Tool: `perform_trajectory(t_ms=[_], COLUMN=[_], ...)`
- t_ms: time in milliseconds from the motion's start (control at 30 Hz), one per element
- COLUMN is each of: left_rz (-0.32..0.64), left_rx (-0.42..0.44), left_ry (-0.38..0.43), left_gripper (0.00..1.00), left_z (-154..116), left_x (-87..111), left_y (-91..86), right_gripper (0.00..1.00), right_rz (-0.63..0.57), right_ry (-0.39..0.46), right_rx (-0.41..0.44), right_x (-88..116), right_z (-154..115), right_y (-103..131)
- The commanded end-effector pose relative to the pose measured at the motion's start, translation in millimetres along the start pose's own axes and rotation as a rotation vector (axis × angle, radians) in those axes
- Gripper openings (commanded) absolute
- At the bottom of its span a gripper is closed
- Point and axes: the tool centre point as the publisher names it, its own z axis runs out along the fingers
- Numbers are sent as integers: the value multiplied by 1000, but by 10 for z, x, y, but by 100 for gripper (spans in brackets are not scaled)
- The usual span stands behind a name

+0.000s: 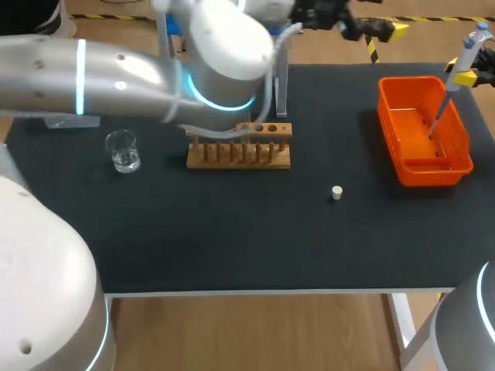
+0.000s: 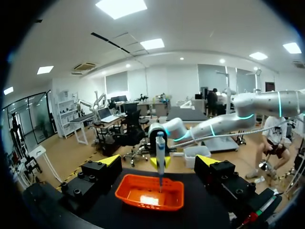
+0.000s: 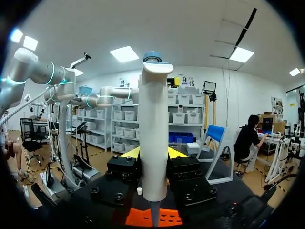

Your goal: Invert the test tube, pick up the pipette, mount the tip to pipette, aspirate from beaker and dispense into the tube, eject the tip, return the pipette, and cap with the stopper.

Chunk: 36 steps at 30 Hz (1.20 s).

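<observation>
My right gripper (image 1: 465, 76) is shut on the white pipette (image 1: 466, 48) at the table's far right. The pipette hangs upright, its thin lower end (image 1: 438, 117) reaching down into the orange basket (image 1: 405, 166). In the right wrist view the pipette (image 3: 153, 138) fills the gap of that gripper (image 3: 153, 153), above the basket (image 3: 138, 218). My left gripper (image 1: 380, 29) is open and empty at the far edge, facing the pipette (image 2: 160, 151) and basket (image 2: 128, 194). The wooden tube rack (image 1: 239, 153) stands mid-table, the glass beaker (image 1: 122, 151) to its left. The small white stopper (image 1: 336, 192) lies alone on the mat.
A metal stand (image 1: 280, 81) rises just behind the rack, under my left arm (image 1: 116, 77), which spans the far left half of the table. The black mat ends at the front edge (image 1: 247, 291).
</observation>
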Motion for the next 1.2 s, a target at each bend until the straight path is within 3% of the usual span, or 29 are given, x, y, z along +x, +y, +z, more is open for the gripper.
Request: perform_trajectory(t_ms=[33, 1200], left_rz=[0, 0], left_rx=[8, 8], left_ry=[-3, -3], left_gripper=[0, 0], left_z=[375, 375], left_x=[-17, -17], left_y=[12, 12], right_gripper=[0, 0], right_rz=[0, 0], right_ry=[5, 5], right_rx=[3, 3], right_x=[-12, -12], right_z=[-17, -17], right_y=[3, 3])
